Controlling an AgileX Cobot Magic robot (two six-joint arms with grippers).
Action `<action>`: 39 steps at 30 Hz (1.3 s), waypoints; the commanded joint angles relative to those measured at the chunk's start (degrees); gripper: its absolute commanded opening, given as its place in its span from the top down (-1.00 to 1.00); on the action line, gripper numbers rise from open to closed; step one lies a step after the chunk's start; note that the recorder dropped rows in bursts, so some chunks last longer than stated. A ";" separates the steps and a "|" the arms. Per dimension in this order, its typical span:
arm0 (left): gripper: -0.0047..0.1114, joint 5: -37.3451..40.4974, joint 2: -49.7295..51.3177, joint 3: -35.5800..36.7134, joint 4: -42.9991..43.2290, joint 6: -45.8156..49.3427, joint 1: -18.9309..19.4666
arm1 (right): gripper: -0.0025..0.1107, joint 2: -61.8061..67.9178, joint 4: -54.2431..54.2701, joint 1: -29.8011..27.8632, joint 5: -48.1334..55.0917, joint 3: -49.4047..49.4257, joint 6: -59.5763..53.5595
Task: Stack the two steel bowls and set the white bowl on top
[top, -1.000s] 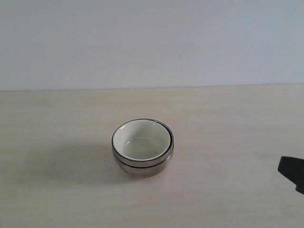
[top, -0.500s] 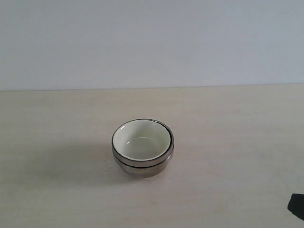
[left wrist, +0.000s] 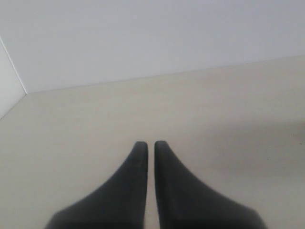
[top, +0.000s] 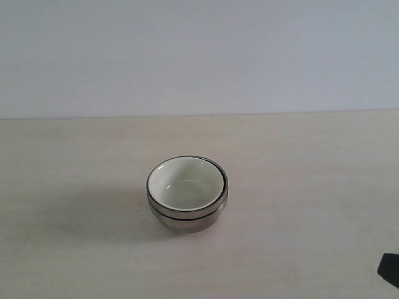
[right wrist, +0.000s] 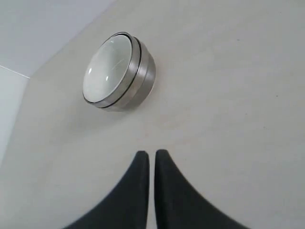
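At the table's centre the two steel bowls (top: 188, 218) sit nested, and the white bowl (top: 185, 183) rests inside the upper one. The right wrist view shows the same stack, steel bowls (right wrist: 143, 78) with the white bowl (right wrist: 106, 69) in them, apart from my right gripper (right wrist: 151, 153), which is shut and empty. Only a dark corner of the right gripper (top: 390, 270) shows at the exterior view's lower right edge. My left gripper (left wrist: 148, 144) is shut over bare table, with no bowl in its view; it is outside the exterior view.
The pale wooden table (top: 299, 162) ends at a white wall (top: 199, 56) behind. A wall corner (left wrist: 12, 81) shows in the left wrist view.
The right gripper has drawn back toward the lower right edge of the exterior view since a second ago. The bowl stack has not moved.
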 commanded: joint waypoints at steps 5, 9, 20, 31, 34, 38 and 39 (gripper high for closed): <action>0.85 -0.44 -0.22 0.20 -0.39 -0.56 0.14 | 0.96 -8.70 -5.09 -7.26 1.10 0.65 -10.01; 0.85 -0.44 -0.22 0.20 -0.39 -0.56 0.14 | 0.96 -14.90 -4.98 -11.65 -6.76 6.15 -16.32; 0.85 -0.44 -0.22 0.20 -0.39 -0.56 0.14 | 0.96 -20.16 -11.88 -14.32 -15.51 10.77 -32.88; 0.85 -0.32 -0.22 0.20 -0.39 -0.56 0.14 | 0.96 -21.50 -17.01 -19.10 -1.89 10.77 -34.58; 0.85 -0.32 -0.22 0.20 -0.39 -0.56 0.14 | 0.96 -21.50 -17.01 -19.42 -1.89 10.77 -34.33; 0.85 -0.43 -0.22 0.20 -0.39 -0.56 0.14 | 0.96 -21.50 -17.01 -19.42 -1.89 10.77 -34.33; 0.85 -0.43 -0.22 0.20 -0.39 -0.56 0.14 | 0.96 -21.50 -17.01 -19.42 -1.89 10.77 -34.33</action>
